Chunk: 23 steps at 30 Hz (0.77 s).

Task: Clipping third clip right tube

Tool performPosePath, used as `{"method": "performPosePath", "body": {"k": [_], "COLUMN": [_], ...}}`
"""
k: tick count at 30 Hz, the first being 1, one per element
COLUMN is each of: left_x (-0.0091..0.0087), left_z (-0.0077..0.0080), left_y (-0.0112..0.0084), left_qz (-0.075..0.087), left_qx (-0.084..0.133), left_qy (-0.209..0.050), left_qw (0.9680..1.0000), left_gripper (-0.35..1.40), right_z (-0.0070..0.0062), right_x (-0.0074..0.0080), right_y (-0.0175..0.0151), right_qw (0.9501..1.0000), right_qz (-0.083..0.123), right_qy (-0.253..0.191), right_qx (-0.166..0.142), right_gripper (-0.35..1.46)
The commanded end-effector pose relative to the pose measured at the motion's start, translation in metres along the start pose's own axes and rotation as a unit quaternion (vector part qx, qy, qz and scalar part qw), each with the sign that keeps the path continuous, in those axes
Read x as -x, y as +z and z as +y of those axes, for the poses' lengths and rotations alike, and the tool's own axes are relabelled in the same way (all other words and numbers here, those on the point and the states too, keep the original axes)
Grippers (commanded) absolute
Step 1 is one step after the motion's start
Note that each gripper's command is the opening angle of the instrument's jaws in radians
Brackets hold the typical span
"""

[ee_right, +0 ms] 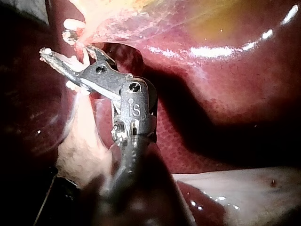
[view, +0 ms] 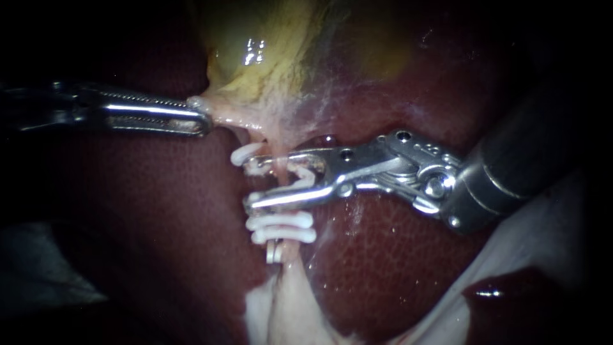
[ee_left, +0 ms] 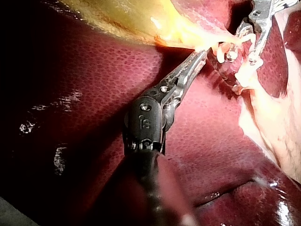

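Straddling the tube (view: 274, 148) from its right side, my right instrument (view: 271, 179) has its claw partly open, one half on each side of the tube. A white clip (view: 299, 170) is seated between the two halves and touches both. The clip is open too, and the tube runs through its mouth, with the hooked end of one clip arm showing just past the tube on its left. Farther down the same tube, just below the lower half of this claw, two white clips (view: 281, 221) lie closed across it, one right under the other and nearly touching. A small metallic piece (view: 274, 251) sits against the tube below them; I cannot tell what it is. At the upper end of the tube, where it widens into the yellowish gallbladder (view: 268, 51), my left instrument (view: 203, 119) comes in from the tube's left. Its claw is closed on the pale edge of the gallbladder's neck and grips it from two sides. The left wrist view shows the same hold, with the serrated claw pinching that pale tissue just beside the clip-bearing claw. Dark red liver (view: 159, 211) lies behind the tube on both sides. Only one tube shows, so I cannot tell whether it is the right one.
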Motion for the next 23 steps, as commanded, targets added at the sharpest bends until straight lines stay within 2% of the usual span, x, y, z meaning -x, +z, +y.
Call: {"method": "performPosePath", "body": {"k": [1, 7, 9, 23], "left_x": [0.0000, 0.0000, 0.0000, 0.0000], "left_z": [0.0000, 0.0000, 0.0000, -0.0001], "left_y": [0.0000, 0.0001, 0.0001, 0.0001], "left_qz": [0.000, 0.000, 0.000, 0.000], "left_qx": [0.000, 0.000, 0.000, 0.000], "left_qy": [0.000, 0.000, 0.000, 0.000], "left_qw": [1.0000, 1.0000, 1.0000, 1.0000], "left_gripper": [-0.35, -0.35, -0.35, -0.35], "right_z": [-0.0001, -0.0004, -0.0005, -0.0006], "right_x": [-0.0001, -0.0005, -0.0005, -0.0008], "right_y": [-0.0001, -0.0003, -0.0004, -0.0007], "right_qw": [1.0000, 0.9998, 0.9988, 0.9988], "right_qz": [0.000, 0.000, 0.001, -0.002], "right_qy": [0.000, 0.019, 0.049, 0.049], "right_qx": [0.000, 0.000, 0.002, 0.005], "right_gripper": [-0.05, -0.35, -0.35, -0.35]}}
